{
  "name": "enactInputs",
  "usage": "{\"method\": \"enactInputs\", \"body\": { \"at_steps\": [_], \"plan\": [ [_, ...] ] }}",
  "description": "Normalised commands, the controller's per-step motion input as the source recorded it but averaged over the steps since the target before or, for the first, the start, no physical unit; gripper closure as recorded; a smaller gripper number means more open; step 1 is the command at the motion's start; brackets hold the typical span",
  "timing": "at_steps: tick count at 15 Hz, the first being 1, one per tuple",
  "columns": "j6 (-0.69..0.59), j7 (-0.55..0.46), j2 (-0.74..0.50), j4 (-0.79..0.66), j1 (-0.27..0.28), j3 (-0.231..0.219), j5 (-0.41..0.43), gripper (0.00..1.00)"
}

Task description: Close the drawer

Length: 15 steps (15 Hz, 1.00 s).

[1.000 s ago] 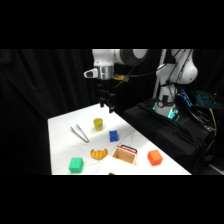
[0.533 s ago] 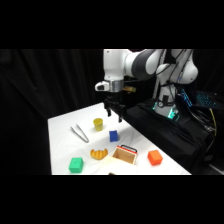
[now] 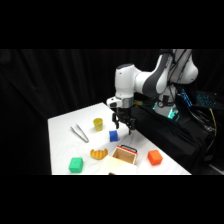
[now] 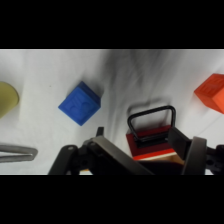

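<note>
The drawer (image 3: 125, 155) is a small pale wooden box near the table's front, its tan inside showing. Its black loop handle (image 3: 129, 148) with red trim points toward the back. My gripper (image 3: 124, 128) hangs a little above and behind that handle, beside the blue block (image 3: 114, 135), and is open. In the wrist view the handle (image 4: 151, 120) and the drawer's red trim (image 4: 150, 138) lie between my two fingers; my gripper (image 4: 140, 139) holds nothing.
A yellow cup (image 3: 98, 123) and metal tongs (image 3: 79, 132) lie left of the gripper. An orange pastry-like piece (image 3: 99, 153) and a green block (image 3: 76, 164) sit at the front left. An orange-red block (image 3: 155, 157) is right of the drawer. The blue block (image 4: 80, 104) is close.
The arm has swung to the right and toward the table's front, and the gripper has come down from over the yellow cup to just above the drawer's handle.
</note>
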Motion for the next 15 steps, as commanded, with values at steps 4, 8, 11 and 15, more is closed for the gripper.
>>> {"method": "enactInputs", "body": {
  "at_steps": [4,8,11,15],
  "plan": [
    [0.35,-0.23,0.26,0.00,-0.057,0.195,0.172,0.00],
    [0.26,-0.18,0.23,0.08,-0.175,0.222,0.056,0.00],
    [0.19,-0.11,0.20,0.13,-0.191,0.184,-0.081,0.00],
    [0.11,-0.01,0.19,0.21,-0.124,0.116,-0.194,0.00]
  ]
}}
